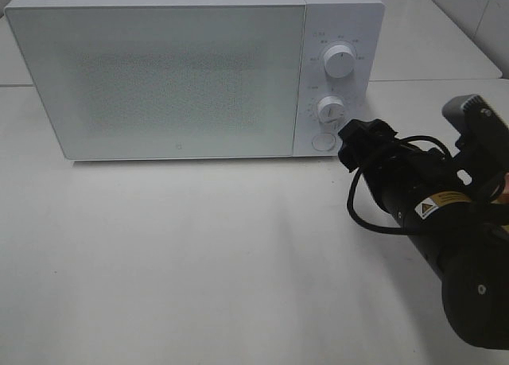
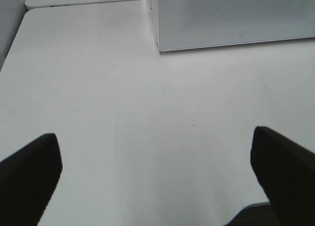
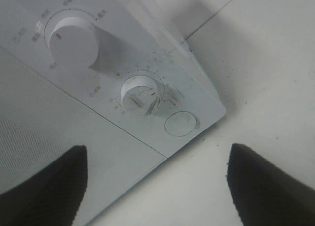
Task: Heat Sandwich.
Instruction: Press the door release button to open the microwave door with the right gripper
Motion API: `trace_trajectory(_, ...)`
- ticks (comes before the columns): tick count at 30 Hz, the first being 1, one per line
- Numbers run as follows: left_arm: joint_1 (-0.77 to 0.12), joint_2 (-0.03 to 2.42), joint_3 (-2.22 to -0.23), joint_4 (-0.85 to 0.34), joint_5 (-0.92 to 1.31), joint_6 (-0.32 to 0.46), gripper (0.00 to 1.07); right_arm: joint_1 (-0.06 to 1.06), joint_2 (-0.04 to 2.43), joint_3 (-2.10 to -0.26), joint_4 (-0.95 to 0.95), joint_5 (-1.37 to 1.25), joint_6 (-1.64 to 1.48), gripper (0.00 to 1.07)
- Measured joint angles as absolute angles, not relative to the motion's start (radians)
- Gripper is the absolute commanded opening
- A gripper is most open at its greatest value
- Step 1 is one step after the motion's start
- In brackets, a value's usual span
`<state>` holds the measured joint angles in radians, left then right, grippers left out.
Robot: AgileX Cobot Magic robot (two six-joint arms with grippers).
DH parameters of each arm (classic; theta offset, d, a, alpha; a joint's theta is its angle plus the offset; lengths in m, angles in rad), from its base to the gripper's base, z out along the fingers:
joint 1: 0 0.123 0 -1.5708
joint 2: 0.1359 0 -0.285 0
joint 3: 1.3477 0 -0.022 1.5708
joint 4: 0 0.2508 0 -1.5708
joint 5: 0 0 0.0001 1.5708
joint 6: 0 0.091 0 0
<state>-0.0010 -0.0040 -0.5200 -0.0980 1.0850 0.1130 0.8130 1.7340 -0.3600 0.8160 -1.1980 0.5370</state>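
Right claw (image 3: pixel 155 186) hangs spread before the microwave's (image 1: pixel 159 79) round button (image 3: pixel 180 123).

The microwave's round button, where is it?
The round button sits at the bottom right of the microwave front in the high view, just below the lower dial.

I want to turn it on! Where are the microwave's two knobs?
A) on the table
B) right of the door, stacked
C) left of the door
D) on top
B: the upper knob and lower knob sit stacked on the panel right of the door.
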Motion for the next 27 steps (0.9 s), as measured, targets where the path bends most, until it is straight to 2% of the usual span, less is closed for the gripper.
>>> trace_trajectory(1, -0.001, -0.004, -0.52, -0.098, 1.085, 0.113, 1.0, 0.813, 1.734, -0.36, 0.816, -1.198, 0.669, 0.74)
trace_trajectory(7, -0.001, -0.004, -0.52, -0.098, 1.085, 0.113, 1.0, 0.813, 1.734, -0.36, 0.816, -1.198, 0.967, 0.66)
trace_trajectory(10, -0.001, -0.004, -0.52, -0.098, 1.085, 0.113, 1.0, 0.813, 1.734, -0.36, 0.816, -1.198, 1.175, 0.59)
trace_trajectory(11, -0.001, -0.004, -0.52, -0.098, 1.085, 0.113, 1.0, 0.813, 1.734, -0.36, 0.816, -1.198, 1.219, 0.52)
trace_trajectory(12, -0.001, -0.004, -0.52, -0.098, 1.085, 0.113, 1.0, 0.813, 1.734, -0.36, 0.816, -1.198, 1.219, 0.52)
trace_trajectory(14, -0.001, -0.004, -0.52, -0.098, 1.085, 0.113, 1.0, 0.813, 1.734, -0.36, 0.816, -1.198, 1.282, 0.43)
trace_trajectory(15, -0.001, -0.004, -0.52, -0.098, 1.085, 0.113, 1.0, 0.813, 1.734, -0.36, 0.816, -1.194, 1.324, 0.31)
trace_trajectory(16, -0.001, -0.004, -0.52, -0.098, 1.085, 0.113, 1.0, 0.813, 1.734, -0.36, 0.816, -1.187, 1.34, 0.26)
trace_trajectory(17, -0.001, -0.004, -0.52, -0.098, 1.085, 0.113, 1.0, 0.813, 1.734, -0.36, 0.816, -1.187, 1.34, 0.26)
trace_trajectory(19, -0.001, -0.004, -0.52, -0.098, 1.085, 0.113, 1.0, 0.813, 1.734, -0.36, 0.816, -1.168, 1.35, 0.13)
trace_trajectory(20, -0.001, -0.004, -0.52, -0.098, 1.085, 0.113, 1.0, 0.813, 1.734, -0.36, 0.816, -1.152, 1.357, 0.0)
trace_trajectory(27, -0.001, -0.004, -0.52, -0.098, 1.085, 0.113, 1.0, 0.813, 1.734, -0.36, 0.816, -1.142, 1.365, 0.0)
